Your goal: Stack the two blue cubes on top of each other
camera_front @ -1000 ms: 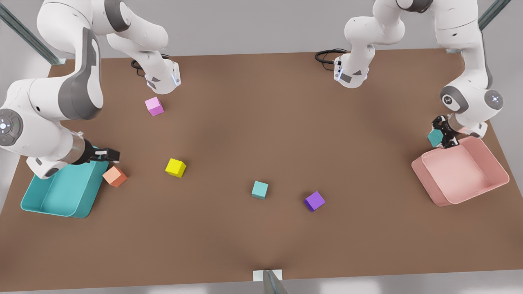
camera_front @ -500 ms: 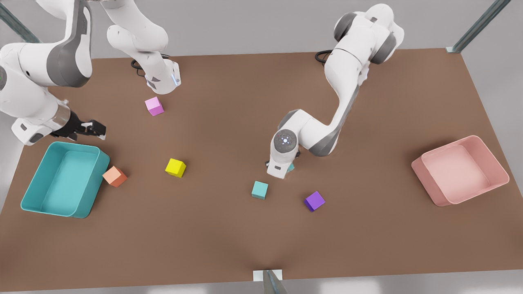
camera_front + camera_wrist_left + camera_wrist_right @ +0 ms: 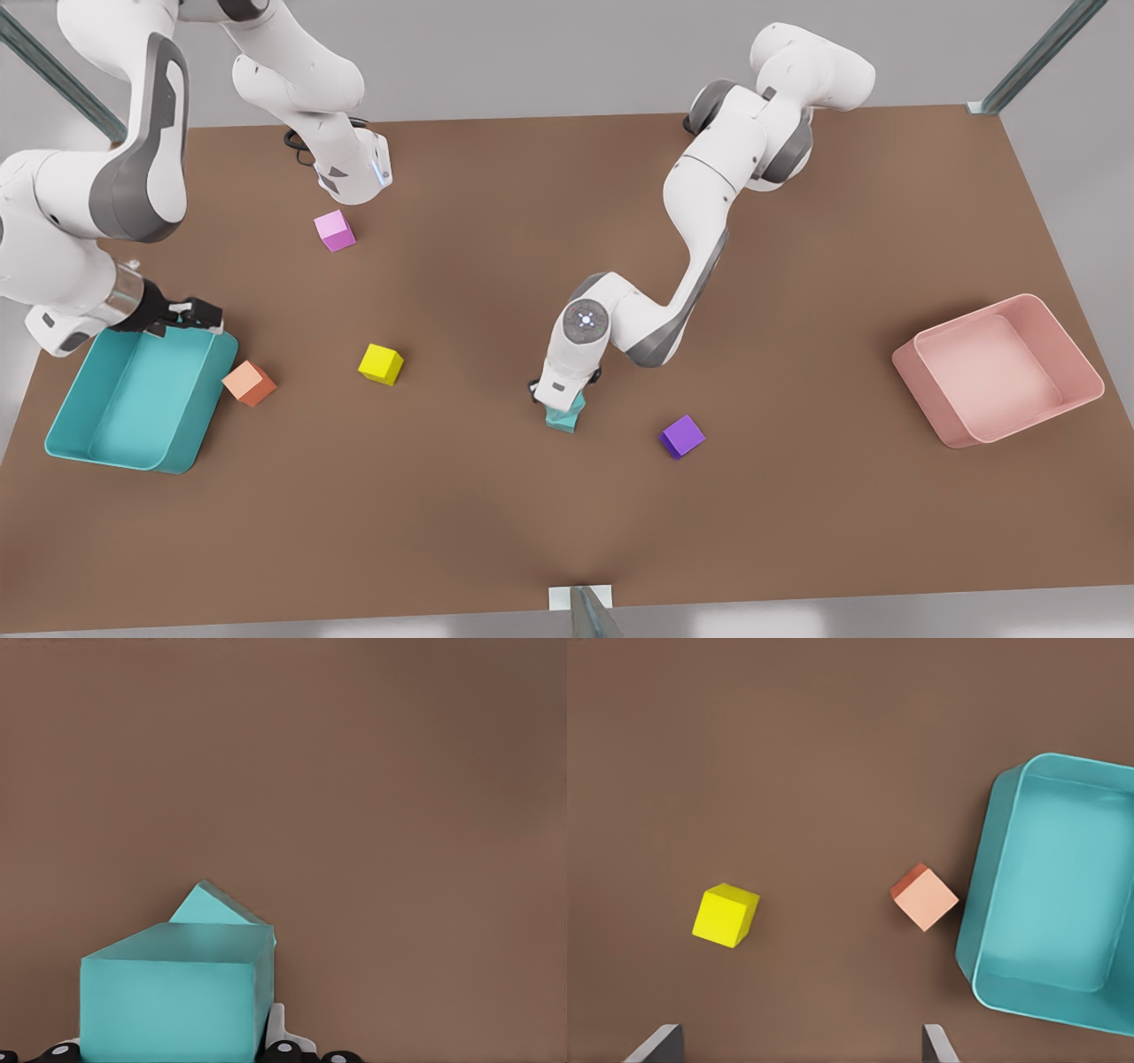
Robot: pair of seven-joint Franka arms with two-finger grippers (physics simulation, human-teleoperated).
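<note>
left hand (image 3: 562,400) grips a blue cube (image 3: 177,992).

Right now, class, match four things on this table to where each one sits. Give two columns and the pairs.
1 orange cube
2 pink cube
3 purple cube
4 held blue cube

A near an arm's base
B in the left end effector, over the other blue cube
C beside the teal bin
D nearest the two blue cubes

1-C, 2-A, 3-D, 4-B

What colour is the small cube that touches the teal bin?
Orange, a salmon tone. The cube shows best in the right wrist view, beside the bin.
</note>
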